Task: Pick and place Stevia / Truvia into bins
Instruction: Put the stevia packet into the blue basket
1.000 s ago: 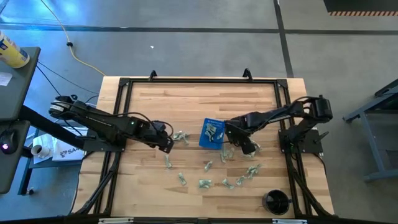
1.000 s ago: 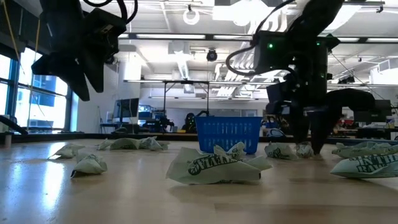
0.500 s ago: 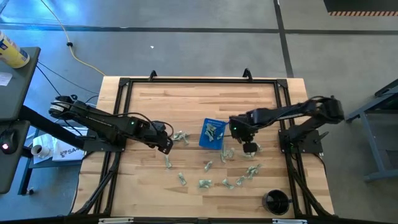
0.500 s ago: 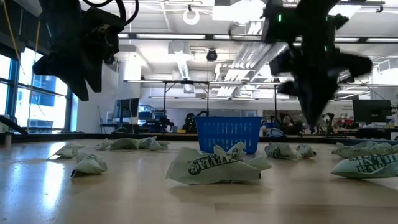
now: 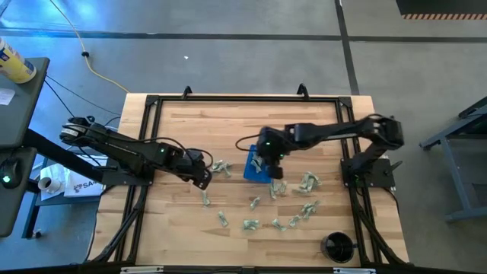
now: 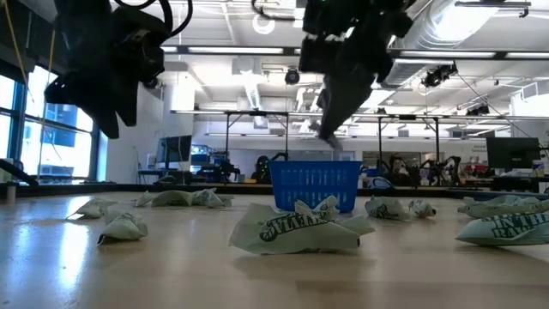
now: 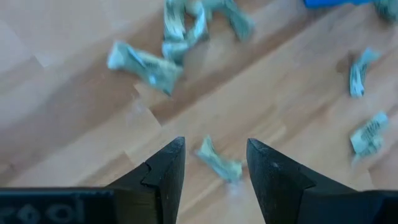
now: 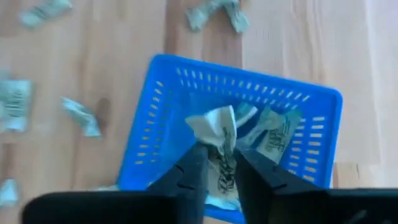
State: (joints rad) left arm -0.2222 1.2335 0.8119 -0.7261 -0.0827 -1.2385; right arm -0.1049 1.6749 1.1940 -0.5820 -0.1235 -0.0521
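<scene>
Right pincer point(image 8: 219, 163) sits directly above the blue bin point(image 5: 252, 170), fingers drawn nearly together and pinching one crumpled green-and-white sachet point(image 8: 217, 127) between their tips. In the right wrist view the held sachet sticks out past the fingertips and hangs over the bin's open interior. At least one more sachet point(image 8: 277, 133) already lies inside the bin, against its perforated wall. The low view shows this pincer point(image 6: 329, 136) raised clear of the bin's rim point(image 6: 315, 165), not touching it.

Left pincer point(image 7: 215, 160) hovers over the worktop point(image 5: 228, 125) well to the left of the bin, fingers parted with nothing between them. Through the gap in the left wrist view, a single loose sachet point(image 7: 219, 163) lies on the wood below. A small cluster of sachets point(image 5: 221, 167) lies between this pincer point(image 5: 204, 176) and the bin, closer to the pincer.

Remaining sachets are scattered on the worktop on the near side of the bin and to its right: a loose arc of them point(image 5: 268, 215) runs toward the front edge, and another group point(image 5: 309, 181) lies just right of the bin. In the low view several crumpled sachets point(image 6: 300, 227) lie in front of the bin, flat on the wood.

Round black cup point(image 5: 338, 246) stands at the front right corner of the worktop, well apart from the bin.
</scene>
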